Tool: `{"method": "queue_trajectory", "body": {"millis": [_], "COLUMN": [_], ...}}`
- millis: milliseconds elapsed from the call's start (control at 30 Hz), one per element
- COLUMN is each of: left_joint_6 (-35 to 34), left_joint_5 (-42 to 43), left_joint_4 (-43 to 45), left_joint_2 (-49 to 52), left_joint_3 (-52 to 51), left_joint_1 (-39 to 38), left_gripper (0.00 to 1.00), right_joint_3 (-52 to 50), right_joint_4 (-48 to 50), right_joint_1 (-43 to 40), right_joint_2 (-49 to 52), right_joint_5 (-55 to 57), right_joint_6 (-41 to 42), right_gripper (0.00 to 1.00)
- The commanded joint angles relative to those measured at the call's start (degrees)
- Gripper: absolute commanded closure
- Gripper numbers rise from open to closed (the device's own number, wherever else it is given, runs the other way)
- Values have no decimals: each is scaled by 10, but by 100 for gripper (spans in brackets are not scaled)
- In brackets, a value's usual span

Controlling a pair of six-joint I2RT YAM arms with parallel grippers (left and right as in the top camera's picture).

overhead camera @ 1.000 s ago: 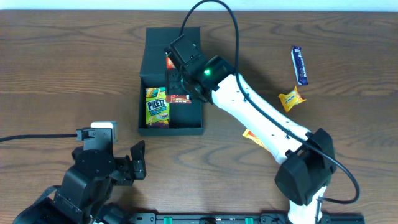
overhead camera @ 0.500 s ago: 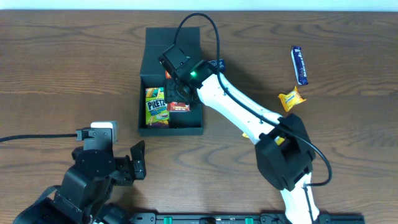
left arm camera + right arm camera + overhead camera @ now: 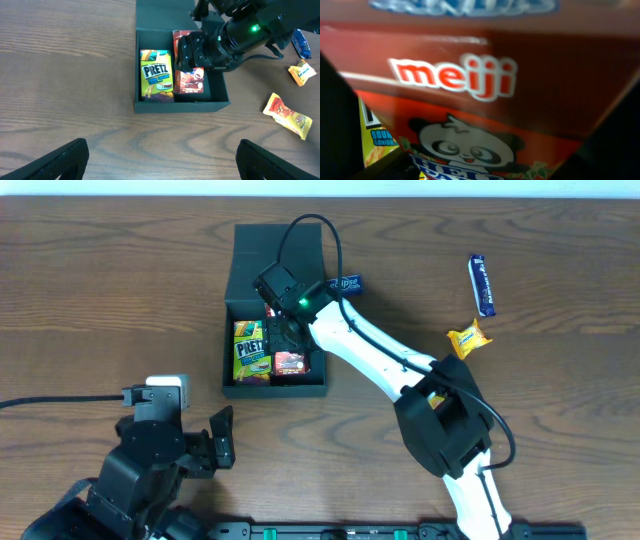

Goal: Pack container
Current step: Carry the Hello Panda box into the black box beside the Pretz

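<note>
The dark container [image 3: 275, 390] lies open on the table, its flap lid folded back at the far side; it also shows in the left wrist view [image 3: 182, 106]. Inside it lie a yellow Pretz pack [image 3: 252, 350] [image 3: 156, 75] and a red Meiji panda box [image 3: 290, 362] [image 3: 189, 82]. My right gripper [image 3: 288, 330] [image 3: 200, 47] is down inside the container, shut on the Meiji box, which fills the right wrist view [image 3: 470, 80]. My left gripper [image 3: 222, 438] [image 3: 160, 160] is open and empty over bare table, near the front left.
A blue Eclipse pack [image 3: 345, 282] lies just right of the lid. A blue bar [image 3: 482, 284] and a yellow candy [image 3: 468, 338] lie at the far right. A yellow-orange packet [image 3: 287, 114] lies right of the container, mostly under the right arm in the overhead view.
My right gripper has shifted left and deeper into the container, and the Meiji box has slid toward the container's front wall. The Eclipse pack has come into view. The left arm has not moved.
</note>
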Motion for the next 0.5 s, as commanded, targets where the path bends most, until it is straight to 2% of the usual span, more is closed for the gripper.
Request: {"method": "queue_trajectory", "body": {"millis": [0,300,467], "left_joint_6": [-7,-7,-7], "left_joint_5": [0,0,0], "left_joint_4": [-2,-2,-2], "left_joint_2": [-1,-1,-1], "left_joint_3": [3,3,3], "left_joint_1": [0,0,0], "left_gripper": [5,5,5], "right_joint_3": [4,13,49], "right_joint_4": [2,-21,-60], "right_joint_1": [5,5,5], "right_joint_2": [-2,-6,-22], "right_joint_5": [5,0,34], "right_joint_6": [-8,-8,-8], "right_gripper": [22,12,17]}}
